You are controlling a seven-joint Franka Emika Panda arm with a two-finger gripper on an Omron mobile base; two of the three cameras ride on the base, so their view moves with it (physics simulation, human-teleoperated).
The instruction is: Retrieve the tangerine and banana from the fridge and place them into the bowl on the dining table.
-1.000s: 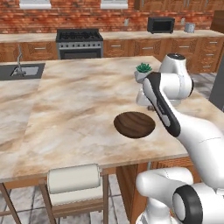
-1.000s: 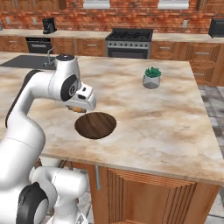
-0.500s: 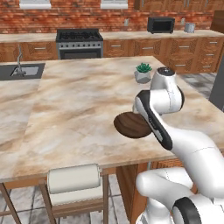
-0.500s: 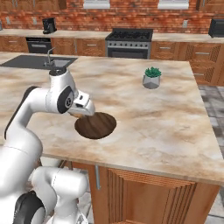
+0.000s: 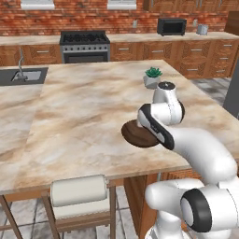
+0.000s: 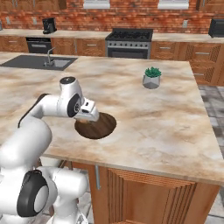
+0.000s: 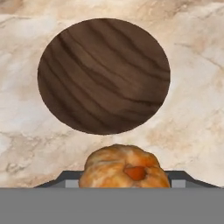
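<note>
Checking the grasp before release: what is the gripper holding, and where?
The tangerine, pinched across its sides between the fingers of the gripper, near the bowl.

The arm hides the near right edge of the bowl (image 5: 138, 134) in the left base view, while in the hand view the tangerine (image 7: 124, 167) hides the fingertips and its own lower part is cut off.
</note>
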